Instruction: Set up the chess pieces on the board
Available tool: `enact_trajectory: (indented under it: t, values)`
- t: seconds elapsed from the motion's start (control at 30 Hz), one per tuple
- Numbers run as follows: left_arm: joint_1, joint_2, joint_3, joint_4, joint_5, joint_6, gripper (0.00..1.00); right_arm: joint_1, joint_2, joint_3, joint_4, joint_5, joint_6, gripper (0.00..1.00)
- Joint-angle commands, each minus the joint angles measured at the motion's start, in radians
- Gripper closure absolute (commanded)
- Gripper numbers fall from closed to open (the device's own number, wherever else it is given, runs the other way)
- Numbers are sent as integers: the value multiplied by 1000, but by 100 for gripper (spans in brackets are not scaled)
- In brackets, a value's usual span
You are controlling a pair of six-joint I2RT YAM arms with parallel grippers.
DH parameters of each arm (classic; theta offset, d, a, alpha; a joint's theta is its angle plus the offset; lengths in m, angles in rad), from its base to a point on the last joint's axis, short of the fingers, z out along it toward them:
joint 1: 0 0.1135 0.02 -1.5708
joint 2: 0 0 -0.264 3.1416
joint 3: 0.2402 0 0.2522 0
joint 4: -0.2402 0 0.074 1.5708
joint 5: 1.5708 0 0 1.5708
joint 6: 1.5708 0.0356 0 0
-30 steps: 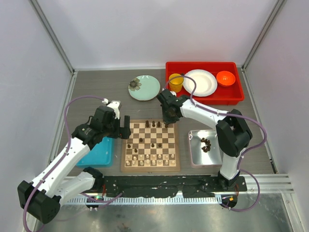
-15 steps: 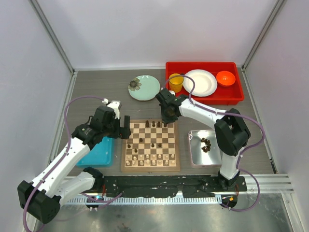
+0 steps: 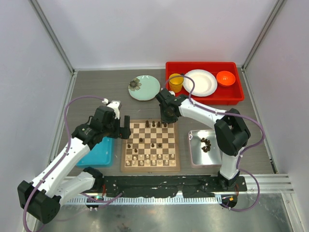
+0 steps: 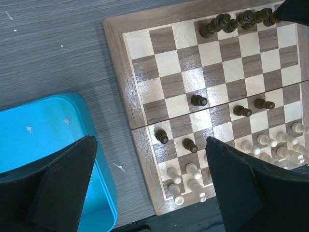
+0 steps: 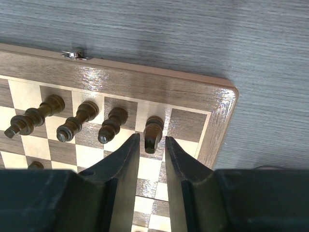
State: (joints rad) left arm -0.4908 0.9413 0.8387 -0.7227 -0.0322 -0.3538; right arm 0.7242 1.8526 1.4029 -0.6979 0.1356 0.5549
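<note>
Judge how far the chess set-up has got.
Done: pale pieces stand in the board's two near rows. In hand: the right gripper stands slightly open around a fourth dark piece on the far row. Left: several dark pieces stand mid-board, others lie in the silver tray.

White arm links (image 3: 202,112), black joints (image 3: 231,133), looping lilac cables (image 3: 65,118), matte black tool fingers (image 5: 123,169)

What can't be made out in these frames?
- Right wrist: whether the right claw touches the dark piece between its fingers; gaps too thin.
- Top view: kinds of pieces in the silver tray; too small.
- Left wrist: rest of the cream pieces; left claw finger covers them.
</note>
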Motion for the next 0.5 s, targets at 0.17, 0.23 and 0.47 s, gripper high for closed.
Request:
enact_trajectory:
  t: [0.17, 0.23, 0.47]
  values:
    - [-3, -15, -1, 32, 14, 19, 0, 6, -33, 25, 26, -22, 11, 66]
    - [-5, -15, 0, 34, 14, 19, 0, 6, -33, 21, 31, -31, 13, 66]
    - [-3, -15, 0, 34, 14, 19, 0, 4, -38, 11, 43, -44, 17, 66]
